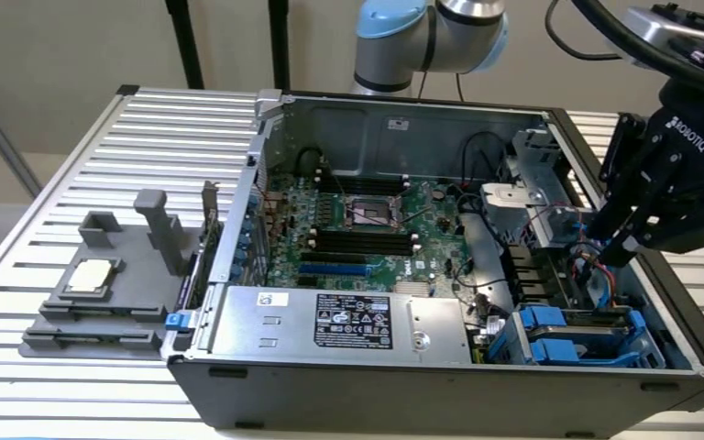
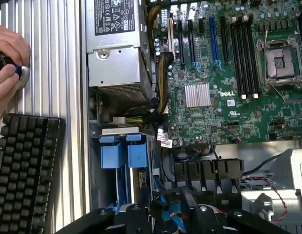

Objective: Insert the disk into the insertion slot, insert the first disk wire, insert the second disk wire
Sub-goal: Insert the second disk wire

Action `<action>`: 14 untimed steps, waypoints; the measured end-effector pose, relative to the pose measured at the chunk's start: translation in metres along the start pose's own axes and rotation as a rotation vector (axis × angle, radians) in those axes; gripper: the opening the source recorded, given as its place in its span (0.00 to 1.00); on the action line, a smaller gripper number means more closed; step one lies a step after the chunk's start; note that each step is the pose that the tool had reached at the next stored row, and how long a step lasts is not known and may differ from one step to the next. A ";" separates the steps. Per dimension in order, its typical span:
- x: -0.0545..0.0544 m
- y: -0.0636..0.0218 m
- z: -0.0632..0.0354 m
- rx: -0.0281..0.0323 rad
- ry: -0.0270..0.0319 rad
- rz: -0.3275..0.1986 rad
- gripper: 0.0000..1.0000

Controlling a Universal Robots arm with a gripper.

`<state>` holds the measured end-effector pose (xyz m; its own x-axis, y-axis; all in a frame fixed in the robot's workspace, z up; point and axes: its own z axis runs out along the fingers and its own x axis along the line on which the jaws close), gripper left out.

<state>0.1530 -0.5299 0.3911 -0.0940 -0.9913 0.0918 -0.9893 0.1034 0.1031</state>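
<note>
My jaws (image 1: pixel 622 246) stand half open and hold nothing. They hang over the open computer case (image 1: pixel 327 394) at about 3 o'clock in the exterior view, just above loose wires (image 1: pixel 594 273). The disk (image 1: pixel 557 332), in its blue carrier, lies in the insertion slot (image 1: pixel 641 346) at 5 o'clock, near me.

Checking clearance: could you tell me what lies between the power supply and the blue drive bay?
A bundle of yellow and black cables lies there, in the wrist view.
</note>
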 end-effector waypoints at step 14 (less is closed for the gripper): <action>-0.008 -0.0003 0.0004 0.0056 0.0593 0.007 0.29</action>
<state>0.1540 -0.5223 0.3900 -0.0940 -0.9840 0.1511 -0.9893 0.1094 0.0968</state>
